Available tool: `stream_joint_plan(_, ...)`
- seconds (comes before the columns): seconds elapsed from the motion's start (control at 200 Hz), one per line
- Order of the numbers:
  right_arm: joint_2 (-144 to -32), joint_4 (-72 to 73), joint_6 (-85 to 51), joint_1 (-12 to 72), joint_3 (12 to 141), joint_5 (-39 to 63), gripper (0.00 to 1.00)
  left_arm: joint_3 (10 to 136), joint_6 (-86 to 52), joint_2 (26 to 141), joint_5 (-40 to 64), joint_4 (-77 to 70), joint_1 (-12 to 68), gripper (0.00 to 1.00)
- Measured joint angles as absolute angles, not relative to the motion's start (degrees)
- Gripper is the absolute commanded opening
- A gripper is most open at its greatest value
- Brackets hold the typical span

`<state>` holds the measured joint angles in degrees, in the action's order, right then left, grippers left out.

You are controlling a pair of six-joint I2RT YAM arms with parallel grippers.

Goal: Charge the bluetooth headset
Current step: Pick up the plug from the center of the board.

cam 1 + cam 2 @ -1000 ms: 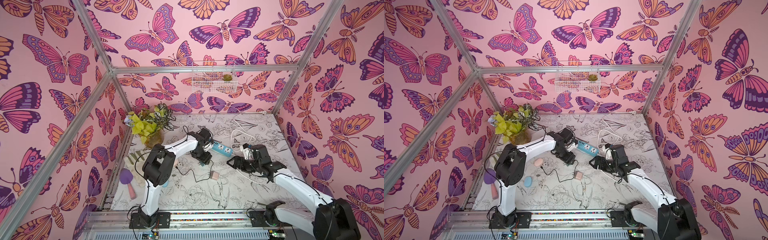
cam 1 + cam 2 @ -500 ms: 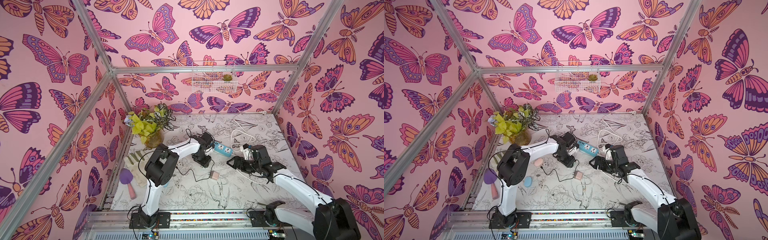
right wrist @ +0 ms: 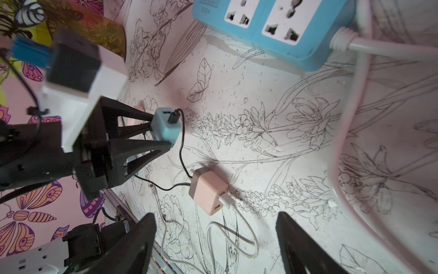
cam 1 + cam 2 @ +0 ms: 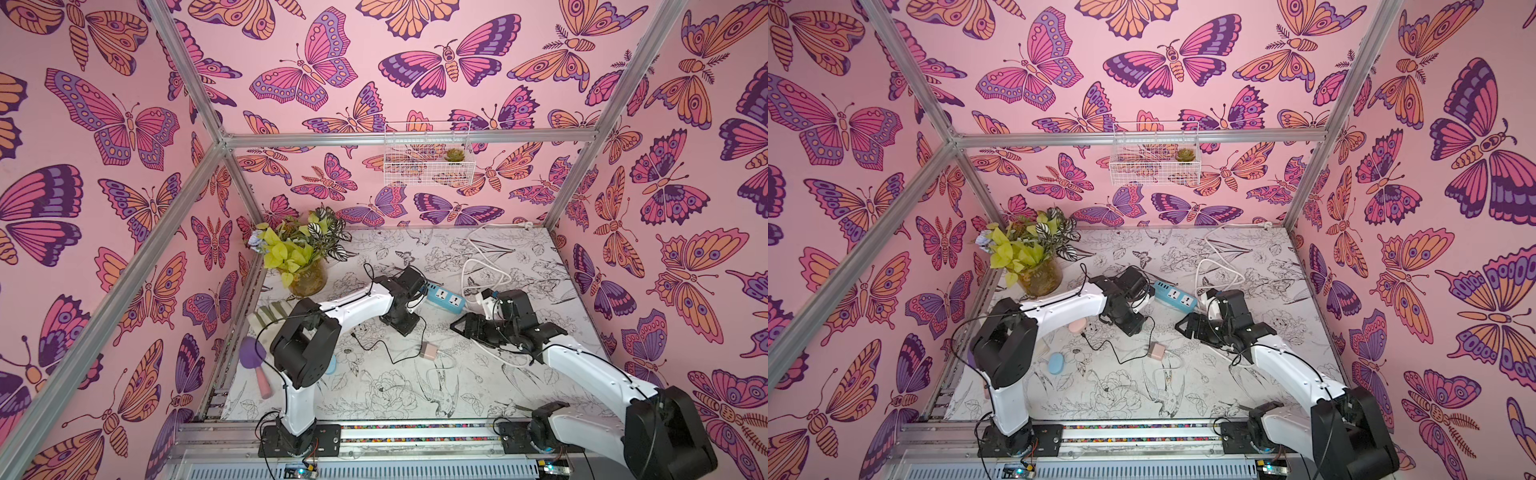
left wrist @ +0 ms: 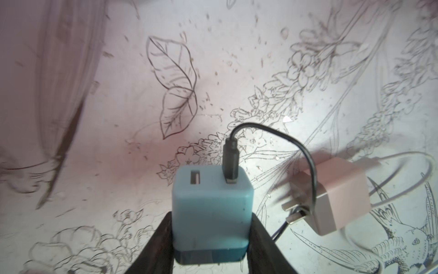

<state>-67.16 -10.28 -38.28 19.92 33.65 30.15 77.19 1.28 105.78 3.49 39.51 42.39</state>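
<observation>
Walls (image 4: 104, 232): pink, printed with large purple, magenta and orange butterflies; back and both sides.
Frame (image 4: 374, 139): aluminium bars at the corners and across the back wall.
Basket (image 4: 428, 178): white wire, hung on the back bar, holding a small succulent (image 4: 455, 154).
Bench (image 4: 415, 395): white, with black line-drawn flowers and birds.
Light: even, with soft shadows.

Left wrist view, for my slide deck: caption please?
Fingers clamp a blue charger with black cable plugged in; pink charger lies nearby.
</observation>
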Motion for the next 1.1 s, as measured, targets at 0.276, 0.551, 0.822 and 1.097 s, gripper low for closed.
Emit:
stream_joint_plan(0.276,-70.4,-6.6,-40.8,20.0,38.2,38.3,0.70,74.2,5.1,98.2,-3.9,34.5,48.6,0.26)
stream_joint_plan(0.551,-72.3,-3.1,-42.3,20.0,40.5,44.1,0.64,70.5,8.6,93.5,-7.6,30.4,50.7,0.26)
stream_joint_plan(0.822,-75.8,-0.1,-43.3,22.1,41.5,47.3,0.67,66.9,11.2,88.2,-7.0,26.7,52.1,0.26)
stream_joint_plan(1.097,-78.9,2.0,-43.5,25.1,44.4,48.7,0.61,65.3,12.2,87.0,-6.9,25.3,52.2,0.26)
